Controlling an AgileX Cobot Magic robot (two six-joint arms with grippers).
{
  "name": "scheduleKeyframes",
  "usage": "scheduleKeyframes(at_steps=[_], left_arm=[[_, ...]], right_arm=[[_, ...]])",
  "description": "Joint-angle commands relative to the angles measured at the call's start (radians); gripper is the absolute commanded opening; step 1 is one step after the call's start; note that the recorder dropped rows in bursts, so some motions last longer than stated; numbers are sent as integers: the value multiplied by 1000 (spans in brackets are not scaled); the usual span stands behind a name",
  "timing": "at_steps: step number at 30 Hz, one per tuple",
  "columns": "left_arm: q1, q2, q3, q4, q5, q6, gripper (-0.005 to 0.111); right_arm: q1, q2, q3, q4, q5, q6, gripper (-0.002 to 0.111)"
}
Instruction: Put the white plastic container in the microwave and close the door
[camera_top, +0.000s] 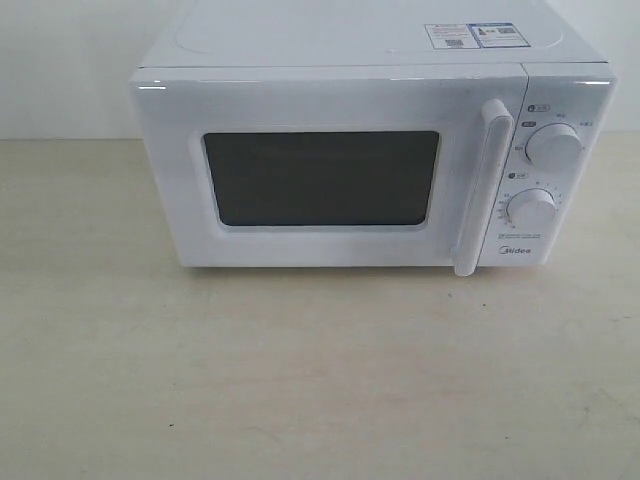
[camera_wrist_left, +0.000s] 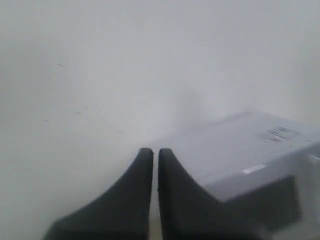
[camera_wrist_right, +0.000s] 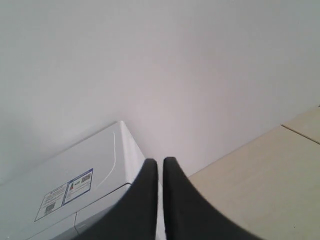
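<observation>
The microwave is sitting on the worktop with its long axis running side to side. Its door is shut and facing the open worktop in front of it. The left hand and right hand are hanging higher than the microwave's top, both closed and gripping nothing.

Bench: pale, wood-grained surface, level. One item stands directly on it: a white microwave, set at 12 o'clock towards the rear edge, its door shut and facing 6 o'clock.
</observation>
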Motion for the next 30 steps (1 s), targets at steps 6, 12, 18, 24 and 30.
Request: scheduleKeyframes(at_steps=[6,12,18,24,30], left_arm=[[172,-182,339,201,-419,-93,4],[191,-182,582,201,-633,-223,4],[220,-182,701,199,-663,-278,4],[232,-182,844,198,-716,-337,4],[229,-182,984,198,-829,-436,4]], right_arm=[[-2,-3,6,-4,-17,-8,0],[-2,-3,6,-4,-17,-8,0],[-2,-3,6,-4,-14,-8,0],[-2,-3,6,-4,-14,-8,0],[-2,-3,6,-4,-14,-8,0]])
